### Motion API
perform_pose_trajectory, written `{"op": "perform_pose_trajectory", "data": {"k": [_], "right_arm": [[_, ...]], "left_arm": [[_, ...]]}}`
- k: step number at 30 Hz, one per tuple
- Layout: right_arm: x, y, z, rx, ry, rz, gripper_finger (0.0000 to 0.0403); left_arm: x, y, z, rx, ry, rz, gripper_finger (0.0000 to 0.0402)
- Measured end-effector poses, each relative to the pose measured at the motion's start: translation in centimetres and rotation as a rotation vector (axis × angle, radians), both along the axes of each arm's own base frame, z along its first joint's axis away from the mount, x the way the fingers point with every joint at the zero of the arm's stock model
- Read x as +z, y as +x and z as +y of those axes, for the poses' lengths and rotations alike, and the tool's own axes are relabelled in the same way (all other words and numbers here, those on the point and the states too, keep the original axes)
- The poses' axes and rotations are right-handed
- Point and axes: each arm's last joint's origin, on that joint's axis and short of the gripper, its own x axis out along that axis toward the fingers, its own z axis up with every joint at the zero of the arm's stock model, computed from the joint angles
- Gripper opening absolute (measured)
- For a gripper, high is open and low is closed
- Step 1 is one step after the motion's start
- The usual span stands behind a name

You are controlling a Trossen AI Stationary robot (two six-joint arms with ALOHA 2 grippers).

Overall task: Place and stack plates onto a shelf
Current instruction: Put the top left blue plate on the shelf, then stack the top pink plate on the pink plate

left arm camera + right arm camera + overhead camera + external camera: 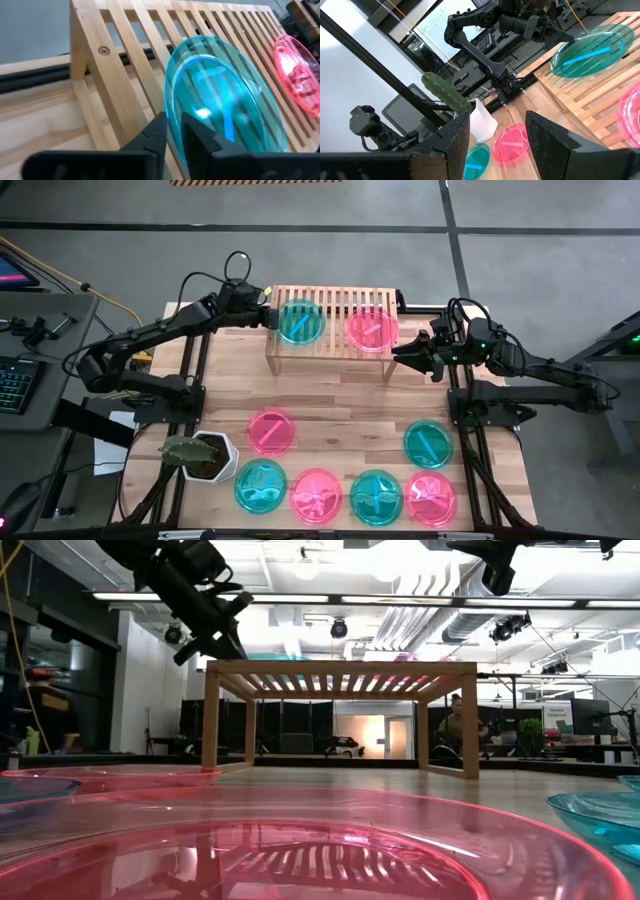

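Observation:
A teal plate and a pink plate lie side by side on the slatted top of the wooden shelf at the table's far side. My left gripper is at the teal plate's left rim. Its fingers stand a little apart, one on each side of that rim, and the plate rests on the slats. My right gripper hovers open beside the shelf's right end, level, with nothing between its fingers.
Several more plates lie on the table: a pink one and a teal one mid-table, and a row of teal and pink ones along the near edge. A white pot with a plant stands near left.

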Motion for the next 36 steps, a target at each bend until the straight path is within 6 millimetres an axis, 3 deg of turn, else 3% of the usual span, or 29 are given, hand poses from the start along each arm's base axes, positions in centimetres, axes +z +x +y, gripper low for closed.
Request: {"op": "perform_pose_trajectory", "data": {"k": [7,13,17,22,26,29,36], "right_arm": [[0.0,0.0,0.0,0.000,0.000,0.000,0.0177],[0.0,0.0,0.0,-0.009,0.028,-0.004,0.0177],[0.3,0.0,-0.2,-0.079,0.051,-0.028,0.0177],[0.6,0.5,-0.5,-0.127,0.009,-0.072,0.0177],[0.6,1.1,-0.7,-0.126,0.003,-0.078,0.0177],[0.4,1.5,-0.8,-0.123,0.005,-0.071,0.0177],[0.5,1.5,-0.8,-0.115,0.003,-0.077,0.0177]], "left_arm": [[0.6,0.0,0.2,0.012,0.045,-0.043,0.0119],[3.8,-2.2,-0.1,0.048,0.144,-0.182,0.0155],[6.8,-3.9,-2.0,-0.008,0.227,-0.337,0.0160],[9.6,-4.7,-6.1,-0.147,0.357,-0.562,0.0157],[9.2,-4.5,-9.3,-0.233,0.398,-0.745,0.0157],[7.8,-3.7,-11.3,-0.301,0.384,-0.811,0.0157],[5.2,-2.1,-13.8,-0.376,0.391,-0.722,0.0156]]}}
